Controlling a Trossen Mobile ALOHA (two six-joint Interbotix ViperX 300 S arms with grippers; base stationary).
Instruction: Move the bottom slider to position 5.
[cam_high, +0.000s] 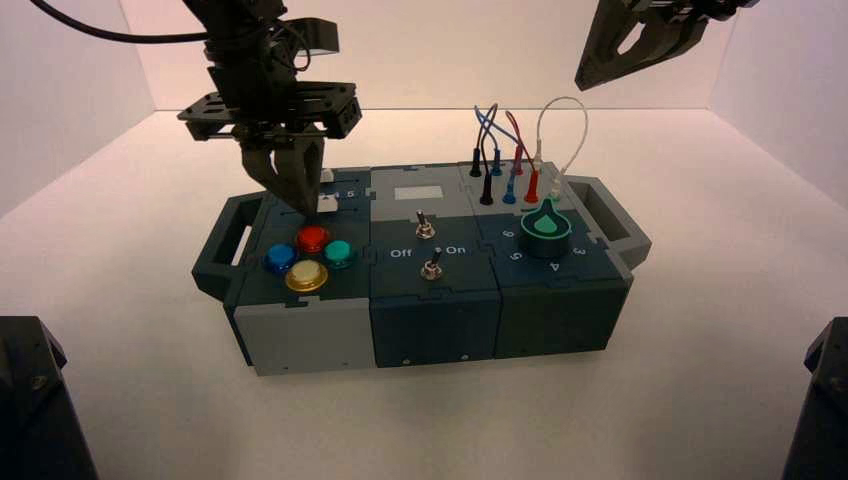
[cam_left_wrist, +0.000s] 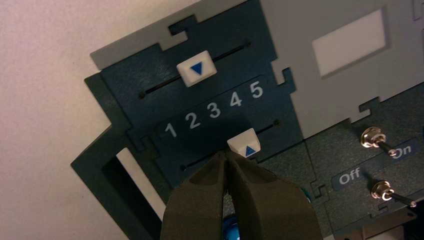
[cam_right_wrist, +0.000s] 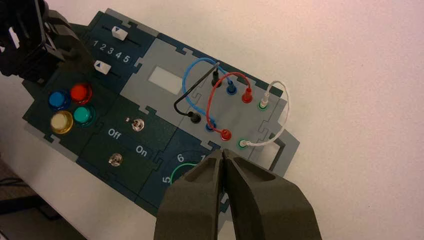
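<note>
My high view looks from above and behind my arms, down and forward on the whole box (cam_high: 430, 285); it is the farthest one. My left wrist view is the nearest: it looks down close upon the corner of the box with the two sliders (cam_left_wrist: 243, 144). My right wrist view looks down from higher, over nearly all of the box, its wires (cam_right_wrist: 207, 100) near the middle. All three views share the sliders and the two switches (cam_left_wrist: 382, 190).
</note>
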